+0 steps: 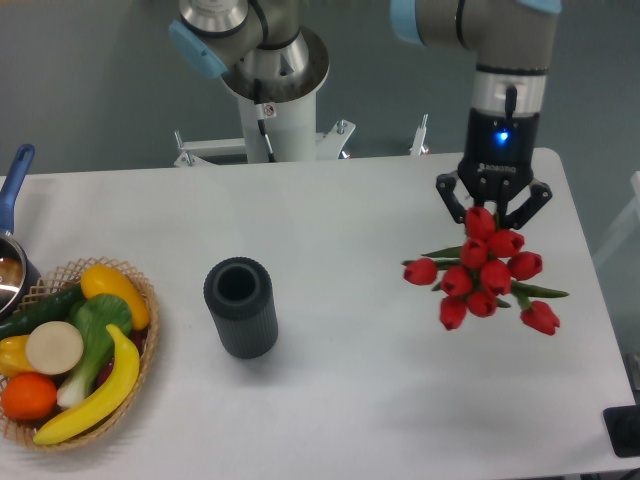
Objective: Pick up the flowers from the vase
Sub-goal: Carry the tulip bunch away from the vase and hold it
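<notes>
The flowers [485, 275], a bunch of red tulip buds with green leaves, hang at the right side of the table, directly under my gripper [493, 215]. The fingers come down from above and close in on the top of the bunch. Their tips are partly hidden behind the uppermost buds. The vase [241, 307], a short dark ribbed cylinder, stands upright and empty near the table's middle left, far from the gripper.
A woven basket [140, 350] with a banana, orange, pepper and other produce sits at the left edge. A pot with a blue handle [12, 190] is behind it. The robot base [275, 90] stands at the back. A dark object [625, 430] is at the right front corner.
</notes>
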You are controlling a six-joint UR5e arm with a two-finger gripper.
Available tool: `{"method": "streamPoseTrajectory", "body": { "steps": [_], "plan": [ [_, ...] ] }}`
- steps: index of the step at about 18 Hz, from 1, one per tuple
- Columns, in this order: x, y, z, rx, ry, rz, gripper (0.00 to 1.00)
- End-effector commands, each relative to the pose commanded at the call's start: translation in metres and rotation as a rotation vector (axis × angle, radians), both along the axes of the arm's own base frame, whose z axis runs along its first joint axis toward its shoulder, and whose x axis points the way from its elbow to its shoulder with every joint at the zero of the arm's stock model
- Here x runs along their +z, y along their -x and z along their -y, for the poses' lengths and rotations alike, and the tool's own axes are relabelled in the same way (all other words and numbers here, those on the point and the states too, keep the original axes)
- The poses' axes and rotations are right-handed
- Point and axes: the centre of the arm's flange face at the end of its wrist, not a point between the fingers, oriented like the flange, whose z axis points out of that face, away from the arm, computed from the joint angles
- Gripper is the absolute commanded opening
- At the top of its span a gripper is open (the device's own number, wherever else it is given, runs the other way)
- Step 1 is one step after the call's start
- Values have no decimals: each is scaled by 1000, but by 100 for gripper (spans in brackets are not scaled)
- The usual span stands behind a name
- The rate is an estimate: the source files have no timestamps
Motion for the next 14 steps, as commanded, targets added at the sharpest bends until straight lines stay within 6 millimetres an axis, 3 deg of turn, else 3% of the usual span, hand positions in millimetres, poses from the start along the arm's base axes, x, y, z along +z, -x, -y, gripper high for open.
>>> {"method": "streamPoseTrajectory", "body": {
  "steps": [2,4,9,11,14],
  "plan": [
    [-7,-1,0,10,119,15,0],
    [-5,-6,-17,-11,193,16,0],
    [4,4,-20,3,310,35,0],
    [3,0,-36,-20,348,32,0],
    [0,-2,-38,-24,351,35,0]
  ]
}}
